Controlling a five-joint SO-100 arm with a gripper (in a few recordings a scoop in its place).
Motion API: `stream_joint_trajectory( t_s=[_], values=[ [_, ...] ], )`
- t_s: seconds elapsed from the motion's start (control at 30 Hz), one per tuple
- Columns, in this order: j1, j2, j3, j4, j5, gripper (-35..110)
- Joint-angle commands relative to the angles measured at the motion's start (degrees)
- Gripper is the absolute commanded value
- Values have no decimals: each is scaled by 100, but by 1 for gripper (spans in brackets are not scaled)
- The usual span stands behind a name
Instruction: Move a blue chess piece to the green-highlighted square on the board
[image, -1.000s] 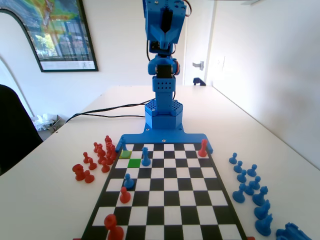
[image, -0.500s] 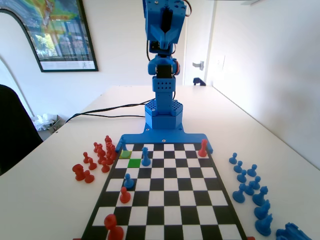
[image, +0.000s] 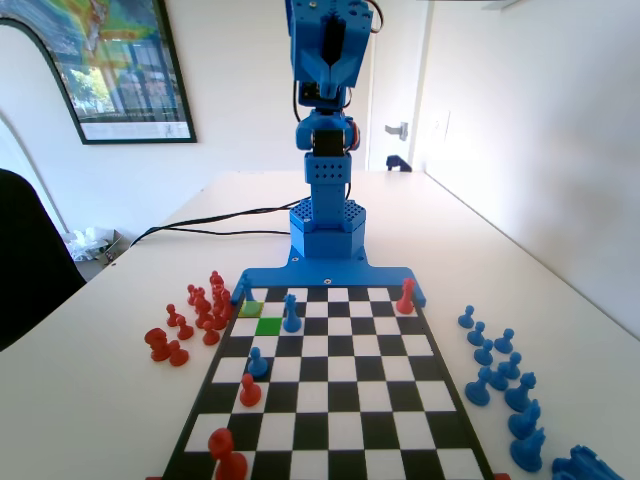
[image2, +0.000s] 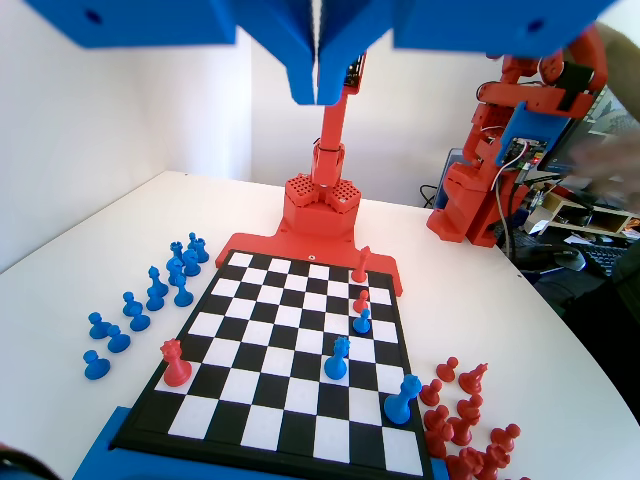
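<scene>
Step in hand: approach, before any grasp. My gripper (image2: 318, 70) is raised high above the board (image: 330, 440), and in the wrist view its two jaws hang pressed together with nothing between them. No piece has been picked up yet.

Location of task items, fixed view:
- The blue chess piece (image: 257, 362) stands upright on the board near its left edge, just beyond a red pawn (image: 249, 390). In the wrist view the same blue chess piece (image2: 362, 320) stands right beside that red pawn (image2: 360, 300).
- The green-highlighted square (image: 268, 325) lies a little farther up the board, towards my base, and is unoccupied.
- A taller blue piece (image: 290, 313) stands on the square just to the right of the green one.
- A duller yellow-green square (image: 250, 308) touches the green one diagonally at its far left corner.

Next move, as I judge it: spread the jaws, swing out over the pawn and descend so they straddle its round head. The red pawn stands close, so the descent should be vertical to avoid knocking it. On placement, the tall blue neighbour leaves little room on the right side of the target. Spare pieces on the desk (image: 560, 280) at either side of the board are not involved.
</scene>
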Motion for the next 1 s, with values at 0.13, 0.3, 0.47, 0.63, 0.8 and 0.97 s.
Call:
stream_joint_trajectory(
  t_s=[0.13,0.3,0.47,0.63,0.8,0.97],
  values=[
    [44,18,9,-79,-53,4],
    [44,18,9,-79,-53,6],
    [70,18,9,-79,-53,4],
    [-26,18,0,-70,-70,1],
    [-105,-26,-62,-88,-9,1],
    [-246,-527,-677,-149,290,1]
  ],
)
